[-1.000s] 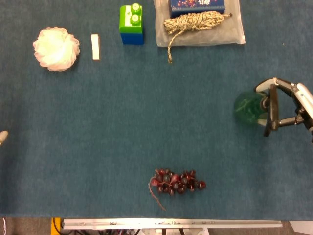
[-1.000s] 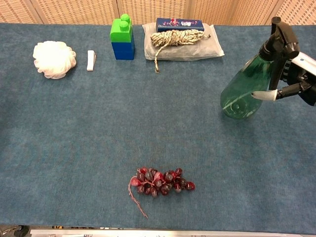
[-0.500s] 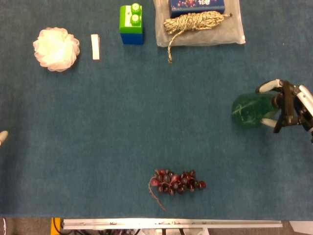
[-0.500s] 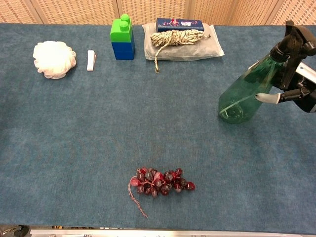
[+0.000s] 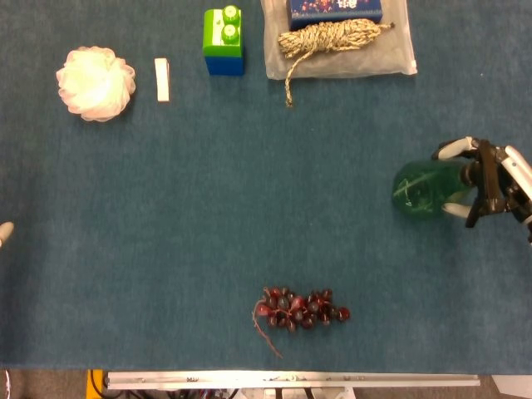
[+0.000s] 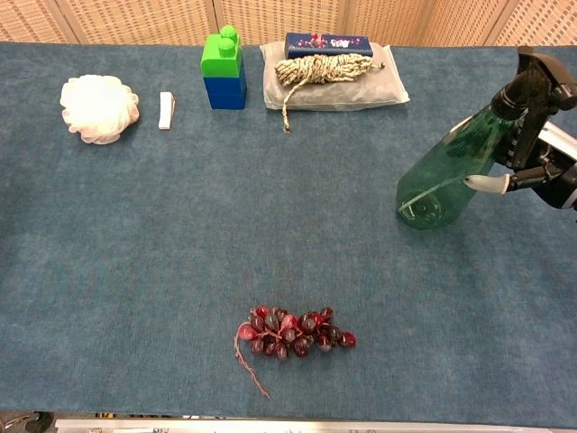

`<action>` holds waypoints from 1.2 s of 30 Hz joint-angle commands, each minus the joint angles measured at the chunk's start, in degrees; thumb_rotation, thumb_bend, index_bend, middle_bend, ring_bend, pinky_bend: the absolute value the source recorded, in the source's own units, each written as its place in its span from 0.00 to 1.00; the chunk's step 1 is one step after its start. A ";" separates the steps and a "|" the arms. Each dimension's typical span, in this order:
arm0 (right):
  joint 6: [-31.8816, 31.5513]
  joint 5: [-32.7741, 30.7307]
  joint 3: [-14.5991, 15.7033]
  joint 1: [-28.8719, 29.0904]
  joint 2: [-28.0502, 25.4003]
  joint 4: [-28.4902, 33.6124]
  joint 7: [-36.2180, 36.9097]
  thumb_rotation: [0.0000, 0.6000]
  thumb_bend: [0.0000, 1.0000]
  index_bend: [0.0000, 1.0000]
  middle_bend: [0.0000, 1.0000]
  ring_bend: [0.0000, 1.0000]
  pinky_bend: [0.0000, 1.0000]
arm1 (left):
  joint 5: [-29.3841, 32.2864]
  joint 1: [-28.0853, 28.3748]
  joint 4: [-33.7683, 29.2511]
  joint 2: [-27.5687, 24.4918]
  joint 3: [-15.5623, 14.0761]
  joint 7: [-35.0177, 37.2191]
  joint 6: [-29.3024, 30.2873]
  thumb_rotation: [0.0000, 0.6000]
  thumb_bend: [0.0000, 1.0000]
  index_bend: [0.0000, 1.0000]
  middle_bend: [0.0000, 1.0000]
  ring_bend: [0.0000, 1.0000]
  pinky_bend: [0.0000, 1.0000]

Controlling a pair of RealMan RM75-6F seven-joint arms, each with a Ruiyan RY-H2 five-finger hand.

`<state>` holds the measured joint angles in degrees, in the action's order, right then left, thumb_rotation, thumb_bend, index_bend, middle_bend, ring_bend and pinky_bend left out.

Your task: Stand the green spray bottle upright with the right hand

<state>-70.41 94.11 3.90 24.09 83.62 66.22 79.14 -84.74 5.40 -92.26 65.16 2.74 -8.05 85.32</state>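
One second has changed the green spray bottle [image 6: 448, 174] little in place but plainly in tilt: it leaned only moderately before, and now its black nozzle sits further out toward three o'clock, so the lean looks steeper. Its base rests on the blue worktop [image 6: 270, 244] at the right edge, about half past one from the grapes [image 6: 293, 330]. The right robot hand [image 5: 492, 181] is clamped around the bottle's neck. Judged so, the standing is unfinished; the bottle needs swinging back over its base before release.
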 commanded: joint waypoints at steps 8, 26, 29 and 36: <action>-0.17 -0.33 -0.04 0.08 0.12 -0.87 -0.60 1.00 0.00 0.18 0.15 0.04 0.12 | 0.01 0.00 -0.01 0.00 0.00 -0.01 -0.01 1.00 0.00 0.00 0.00 0.00 0.00; -2.86 1.30 0.84 -0.28 -1.32 -0.46 -3.38 1.00 0.00 0.09 0.05 0.00 0.07 | 0.01 -0.01 -0.03 -0.01 -0.01 -0.03 0.00 1.00 0.00 0.00 0.00 0.00 0.00; -4.02 1.37 0.86 -0.87 -2.53 0.88 -6.58 1.00 0.00 0.07 0.03 0.00 0.05 | 0.02 0.00 -0.02 -0.01 0.00 -0.02 -0.01 1.00 0.00 0.00 0.00 0.00 0.00; -4.94 -2.73 -0.54 -3.54 -7.96 9.01 -23.27 1.00 0.00 0.05 0.01 0.00 0.03 | 0.01 -0.01 -0.01 0.00 -0.01 -0.02 0.00 1.00 0.00 0.00 0.00 0.00 0.00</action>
<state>-74.67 93.75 4.20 22.15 78.76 70.71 63.49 -84.73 5.39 -92.27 65.16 2.73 -8.07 85.32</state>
